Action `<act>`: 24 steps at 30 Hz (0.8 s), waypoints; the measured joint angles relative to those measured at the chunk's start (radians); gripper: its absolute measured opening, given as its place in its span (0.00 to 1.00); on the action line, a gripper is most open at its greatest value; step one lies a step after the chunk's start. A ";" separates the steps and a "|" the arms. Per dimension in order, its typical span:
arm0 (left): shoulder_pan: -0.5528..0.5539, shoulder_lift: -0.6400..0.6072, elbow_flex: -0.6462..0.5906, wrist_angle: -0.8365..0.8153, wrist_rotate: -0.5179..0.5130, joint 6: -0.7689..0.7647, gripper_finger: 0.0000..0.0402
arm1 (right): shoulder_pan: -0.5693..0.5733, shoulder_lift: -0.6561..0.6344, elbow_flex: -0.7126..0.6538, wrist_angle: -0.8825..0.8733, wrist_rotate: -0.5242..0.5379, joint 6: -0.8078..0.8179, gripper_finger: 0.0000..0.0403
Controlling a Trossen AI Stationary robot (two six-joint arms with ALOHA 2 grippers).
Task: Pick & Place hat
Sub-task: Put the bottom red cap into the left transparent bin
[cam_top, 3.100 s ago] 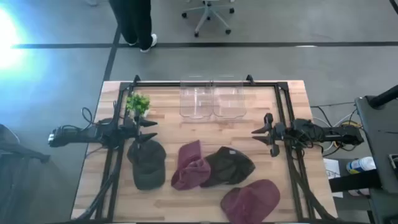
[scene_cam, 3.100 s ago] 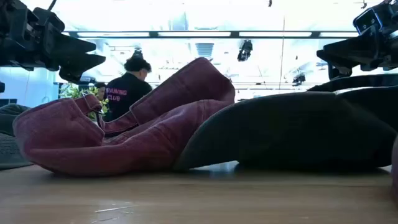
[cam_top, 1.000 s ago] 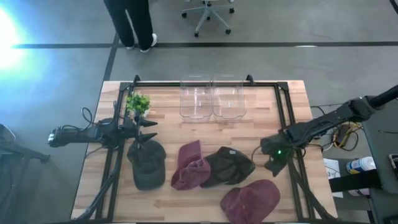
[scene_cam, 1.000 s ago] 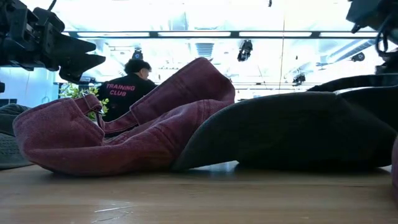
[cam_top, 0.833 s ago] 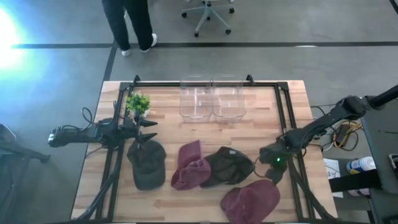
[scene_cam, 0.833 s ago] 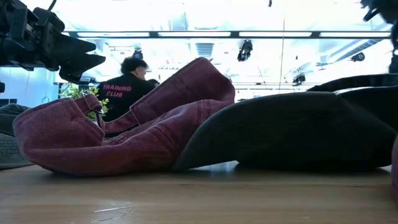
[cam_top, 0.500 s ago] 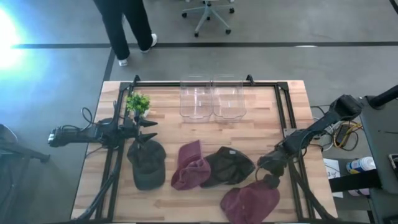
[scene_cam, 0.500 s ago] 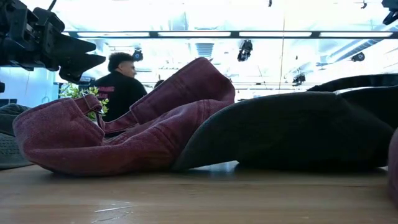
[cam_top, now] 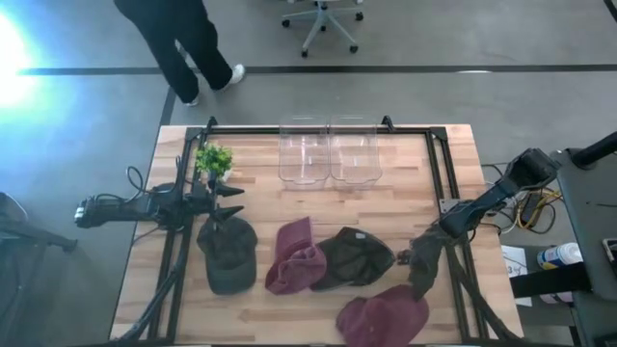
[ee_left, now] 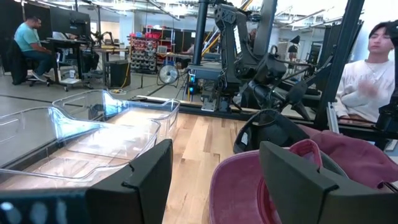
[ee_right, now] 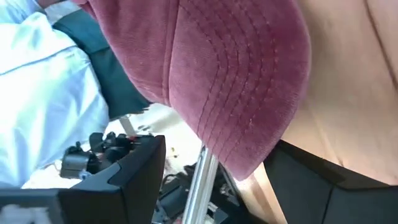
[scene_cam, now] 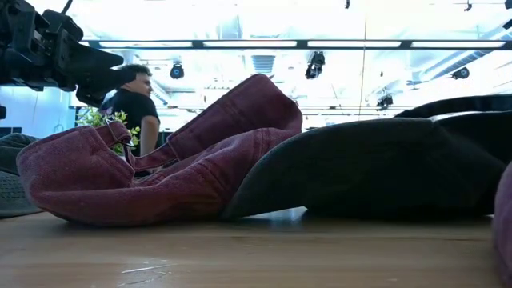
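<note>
Several hats lie on the wooden table (cam_top: 260,164): a dark green one (cam_top: 229,253), a crumpled maroon one (cam_top: 294,258), a dark one (cam_top: 359,258), and a maroon hat (cam_top: 384,316) at the near right. My right gripper (cam_top: 417,280) is open, tipped down at that hat's far right edge. In the right wrist view the hat's brim (ee_right: 249,93) sits in front of and between the fingers (ee_right: 112,180). My left gripper (cam_top: 236,200) waits open above the dark green hat. My right gripper has its open fingers on either side of the maroon hat's brim edge (ee_right: 245,165), coming from above and from the table's right. I cannot tell whether the fingers touch it. The hat lies on the table.
Two clear bins (cam_top: 307,154) (cam_top: 354,154) stand side by side at the far edge. A small green plant (cam_top: 214,161) stands at the far left. A person (cam_top: 183,39) walks on the floor beyond the table, near an office chair (cam_top: 323,19).
My right gripper has gone toward the table's near edge and down, tipping its fingers toward the near-right maroon hat. The person beyond the table has walked toward the left.
</note>
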State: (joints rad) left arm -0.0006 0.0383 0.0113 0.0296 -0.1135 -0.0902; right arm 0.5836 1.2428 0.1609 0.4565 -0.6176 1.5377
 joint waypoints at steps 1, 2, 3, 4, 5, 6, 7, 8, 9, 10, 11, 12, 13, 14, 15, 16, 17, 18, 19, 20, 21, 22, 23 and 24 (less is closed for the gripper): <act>0.000 0.000 0.000 0.000 0.000 0.000 0.58 | 0.002 0.015 0.006 -0.001 0.006 -0.018 0.64; 0.000 0.000 0.000 0.000 0.000 0.000 0.58 | 0.001 0.036 0.014 -0.003 0.016 -0.043 0.64; 0.000 0.000 0.000 0.000 0.000 0.000 0.58 | 0.001 0.059 0.022 -0.003 0.024 -0.071 0.64; 0.000 0.000 0.000 0.000 0.000 0.000 0.58 | 0.001 0.085 0.031 -0.004 0.036 -0.088 0.64; 0.000 0.000 0.000 0.000 0.000 0.000 0.58 | 0.002 0.113 0.043 -0.006 0.039 -0.096 0.64; 0.000 0.000 0.000 0.000 0.000 0.000 0.58 | 0.002 0.141 0.054 -0.008 0.039 -0.105 0.64; 0.000 0.000 0.000 0.000 0.000 0.000 0.58 | 0.002 0.169 0.067 -0.009 0.037 -0.110 0.64; 0.000 0.000 0.000 0.000 0.000 0.000 0.58 | 0.002 0.194 0.082 -0.011 0.035 -0.109 0.64; 0.000 0.000 0.000 0.000 0.000 0.000 0.58 | 0.002 0.213 0.094 -0.012 0.029 -0.108 0.64; 0.000 0.000 0.000 0.000 0.000 0.000 0.58 | 0.001 0.228 0.105 -0.012 0.018 -0.115 0.63; 0.000 0.000 0.000 0.000 0.000 0.000 0.58 | 0.001 0.238 0.114 -0.014 0.004 -0.129 0.62; 0.000 0.000 0.000 0.000 0.000 0.000 0.58 | 0.001 0.242 0.121 -0.017 -0.014 -0.148 0.61; 0.000 0.000 0.000 0.000 0.000 0.000 0.58 | 0.001 0.242 0.126 -0.019 -0.028 -0.166 0.60; 0.000 0.000 0.000 0.000 0.000 0.000 0.58 | 0.001 0.240 0.131 -0.020 -0.040 -0.183 0.58; 0.000 0.000 0.000 0.000 0.000 0.000 0.58 | 0.001 0.236 0.135 -0.020 -0.048 -0.194 0.56; 0.000 0.000 0.000 0.000 0.000 0.000 0.58 | 0.001 0.232 0.138 -0.019 -0.051 -0.199 0.54; 0.000 0.000 0.000 0.000 0.000 0.000 0.58 | 0.001 0.228 0.140 -0.015 -0.050 -0.199 0.51; 0.000 0.000 0.000 0.000 0.000 0.000 0.58 | 0.001 0.226 0.142 -0.011 -0.048 -0.199 0.47; 0.000 0.000 0.000 0.000 0.000 0.000 0.58 | 0.001 0.227 0.145 -0.002 -0.041 -0.200 0.44; 0.000 0.000 0.000 0.000 0.000 0.000 0.58 | 0.001 0.228 0.148 0.009 -0.029 -0.207 0.39; 0.000 0.000 0.000 0.000 0.000 0.000 0.58 | 0.001 0.227 0.154 0.014 -0.023 -0.209 0.35; 0.000 0.000 0.000 0.000 0.000 0.000 0.58 | 0.001 0.228 0.159 0.015 -0.023 -0.210 0.31; 0.000 0.000 0.000 0.000 0.000 0.000 0.58 | 0.000 0.230 0.167 0.015 -0.023 -0.210 0.26; 0.000 0.000 0.000 0.000 0.000 0.000 0.58 | 0.000 0.233 0.175 0.015 -0.024 -0.210 0.21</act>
State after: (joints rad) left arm -0.0006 0.0383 0.0113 0.0296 -0.1134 -0.0902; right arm 0.5835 1.4757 0.3361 0.4717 -0.6418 1.3277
